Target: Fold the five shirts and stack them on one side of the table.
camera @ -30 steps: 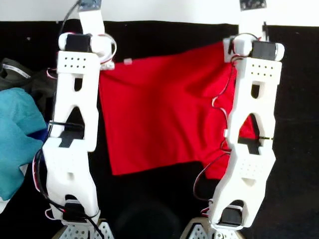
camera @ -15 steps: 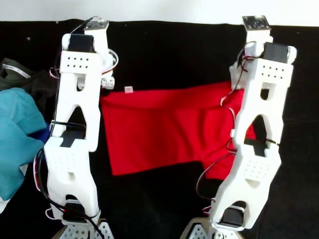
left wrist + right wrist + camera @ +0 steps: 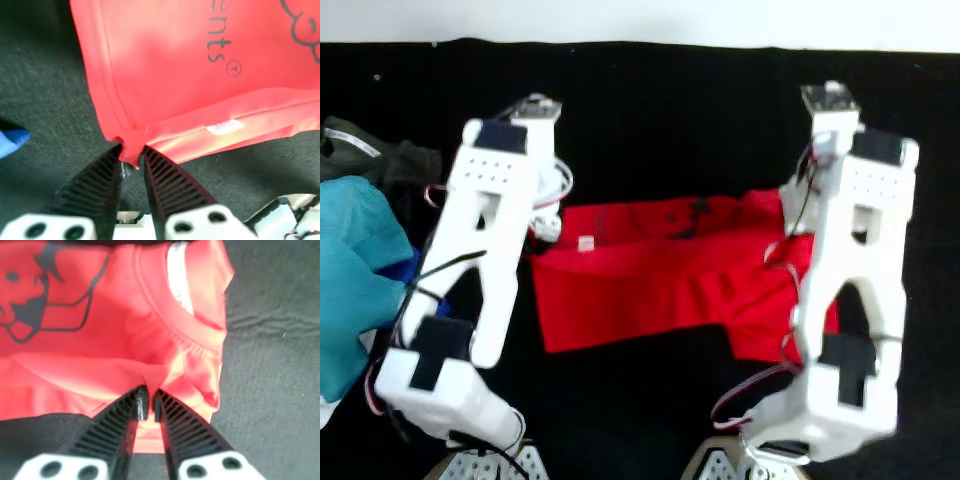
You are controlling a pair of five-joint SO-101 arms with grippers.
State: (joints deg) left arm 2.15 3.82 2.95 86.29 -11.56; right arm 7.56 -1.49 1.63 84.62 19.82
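The left pincer (image 3: 131,158) clamps the red shirt (image 3: 650,290) at a hem corner; the right pincer (image 3: 148,409) nips fabric, the collar (image 3: 167,327) just beyond its tips.

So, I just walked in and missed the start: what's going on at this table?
Two robot arms are folding a red shirt on the black table. The left gripper is shut on one corner, the right gripper on the fabric by the collar, with that edge doubled over the rest. Other garments, teal and dark, lie heaped at the side.
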